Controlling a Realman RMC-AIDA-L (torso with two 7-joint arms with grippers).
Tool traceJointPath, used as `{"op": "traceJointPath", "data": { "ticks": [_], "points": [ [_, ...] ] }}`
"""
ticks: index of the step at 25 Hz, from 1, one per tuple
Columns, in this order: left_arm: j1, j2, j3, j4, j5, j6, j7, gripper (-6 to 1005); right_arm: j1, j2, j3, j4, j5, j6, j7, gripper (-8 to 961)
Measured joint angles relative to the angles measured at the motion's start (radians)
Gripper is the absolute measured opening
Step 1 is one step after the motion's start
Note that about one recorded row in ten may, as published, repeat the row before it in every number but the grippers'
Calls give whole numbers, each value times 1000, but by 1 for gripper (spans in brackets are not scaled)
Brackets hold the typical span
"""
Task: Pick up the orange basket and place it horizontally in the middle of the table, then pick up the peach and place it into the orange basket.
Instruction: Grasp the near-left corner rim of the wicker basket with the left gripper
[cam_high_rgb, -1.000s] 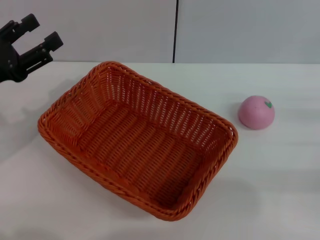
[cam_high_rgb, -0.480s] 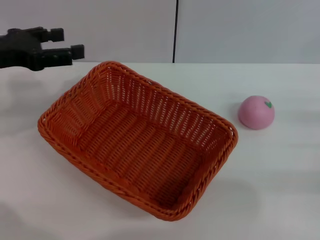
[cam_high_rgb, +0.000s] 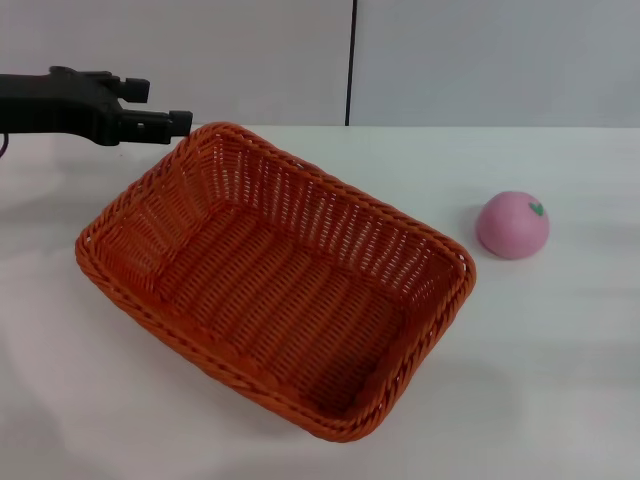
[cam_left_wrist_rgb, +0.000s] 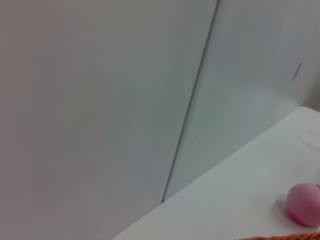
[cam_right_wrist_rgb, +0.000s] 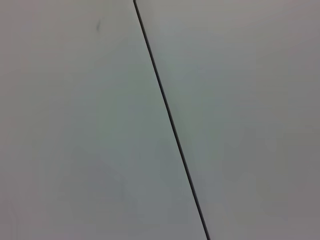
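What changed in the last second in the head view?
The black left gripper swung from the table's far-left edge toward the bright orange woven basket, levelling out; its open fingers now sit by the basket's far-left corner, nothing grasped. The basket, small pink peach and white table stayed put.

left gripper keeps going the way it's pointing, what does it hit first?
Likely the far-left corner rim of the orange basket: the left gripper, open, points at it from beside it. Height is unclear; it might pass just over the rim.
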Motion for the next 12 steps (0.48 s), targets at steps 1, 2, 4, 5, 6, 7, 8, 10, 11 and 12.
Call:
{"op": "traceJointPath", "data": {
  "ticks": [1,2,4,5,6,7,8,10,11,12],
  "points": [
    [0,0,6,-1,1,-5,0,799,0,0,0,-2,-1,0,1,827],
    [0,0,6,-1,1,-5,0,799,0,0,-1,-2,-1,0,1,827],
    [4,0,29,-4,2,-27,1,798,0,-1,-3,-3,-3,2,1,826],
    [7,0,42,-7,3,-40,1,798,0,-1,-4,-3,-3,4,1,826],
    [8,-1,53,-9,5,-48,1,797,0,-1,-5,-4,-3,7,1,826],
    [10,-1,69,-10,18,-62,-2,797,0,-1,-5,-4,-3,9,1,826],
    [10,-1,71,-10,21,-64,-3,797,0,-1,-6,-5,-3,12,1,826],
    [6,-3,86,-10,54,-82,-18,796,0,-1,-8,-5,-3,15,1,826],
    [6,-3,86,-10,54,-82,-18,795,0,-1,-9,-5,-3,15,1,826],
    [2,-4,100,-10,77,-98,-33,795,0,-1,-9,-5,-3,16,1,826]
  ]
}}
